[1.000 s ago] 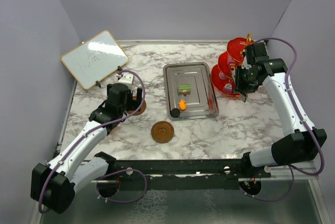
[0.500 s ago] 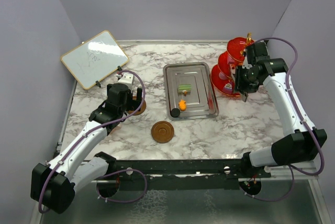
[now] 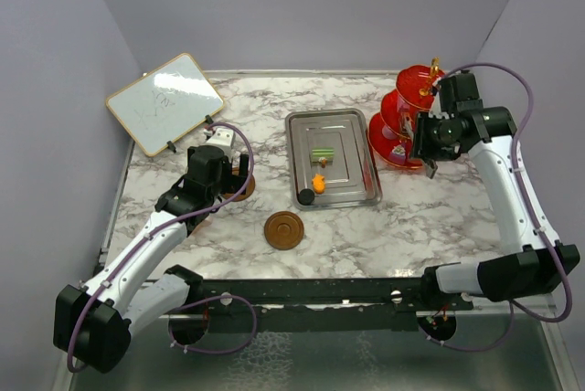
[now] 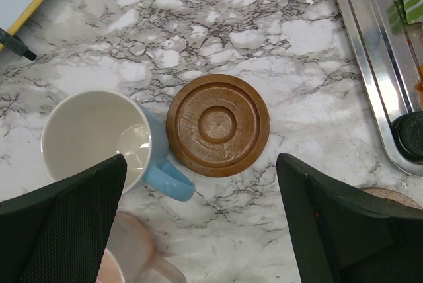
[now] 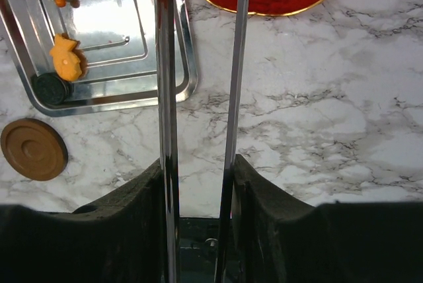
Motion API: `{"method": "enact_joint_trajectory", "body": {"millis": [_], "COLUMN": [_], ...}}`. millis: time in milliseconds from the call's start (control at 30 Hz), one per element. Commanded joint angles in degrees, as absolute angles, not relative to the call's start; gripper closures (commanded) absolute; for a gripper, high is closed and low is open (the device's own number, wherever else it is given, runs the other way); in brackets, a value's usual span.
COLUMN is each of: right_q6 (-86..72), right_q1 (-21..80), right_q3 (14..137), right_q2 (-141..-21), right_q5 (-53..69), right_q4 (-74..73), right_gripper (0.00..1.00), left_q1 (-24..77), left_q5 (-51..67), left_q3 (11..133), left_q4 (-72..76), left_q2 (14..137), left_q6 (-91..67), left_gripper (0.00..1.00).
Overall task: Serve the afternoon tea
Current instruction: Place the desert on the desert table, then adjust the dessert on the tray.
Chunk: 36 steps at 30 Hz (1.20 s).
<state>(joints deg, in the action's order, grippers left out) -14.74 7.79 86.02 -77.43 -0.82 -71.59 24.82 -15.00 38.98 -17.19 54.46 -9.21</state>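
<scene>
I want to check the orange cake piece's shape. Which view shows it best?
Right wrist: the orange cake piece lies large and unobstructed in the steel tray. Top external shows it tiny; left wrist, at most a sliver.

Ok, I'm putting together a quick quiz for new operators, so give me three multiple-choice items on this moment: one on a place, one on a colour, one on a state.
1. Where does the black cake piece lie?
A) on the red stand
B) in the near left corner of the steel tray
C) on the whiteboard

2. What colour is the outside of the cup whose handle is beside the saucer?
A) blue
B) green
C) yellow

3. How is the left gripper?
A) shut on the cup
B) shut on the saucer
C) open, holding nothing

Answers:
1 B: the top view shows it inside the tray's rim, at the corner nearest the left arm.
2 A: its outer wall and handle are light blue, its inside white.
3 C: its fingers stand wide apart above the saucer, with nothing between them.
</scene>
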Motion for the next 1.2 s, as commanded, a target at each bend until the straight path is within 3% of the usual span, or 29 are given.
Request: {"method": "enact_joint_trajectory", "body": {"millis": [0,667,900,1167], "right_q6": [-14.8,-7.0,-6.3,-0.7], "right_q1": [7.6,8.0,14.5,24.4], "right_q3": [84.8,76.3,74.6,73.8], "right_q2": [-73.4,-70.6,-73.4,-78.1], "right_q5": [4.8,28.8,24.5,11.0], "right_q4": [-70.4,-64.3,-61.0,-56.9], "right_gripper": [0.63,0.66,0.65,0.65], "left_q1": [24.6,24.6,24.6,24.6], "left_q5": [-13.7,-14.1,-14.2,-14.4], "left_q3": [40.0,40.0,40.1,40.2], "left_q4": [-16.0,-16.1,-16.1,-16.2], "left_q2": [54.3,54.4,54.8,54.8], "left_q6": [-9.0,-8.9,-8.8,-8.8], "left_gripper": [0.01,0.01,0.01,0.01]}}
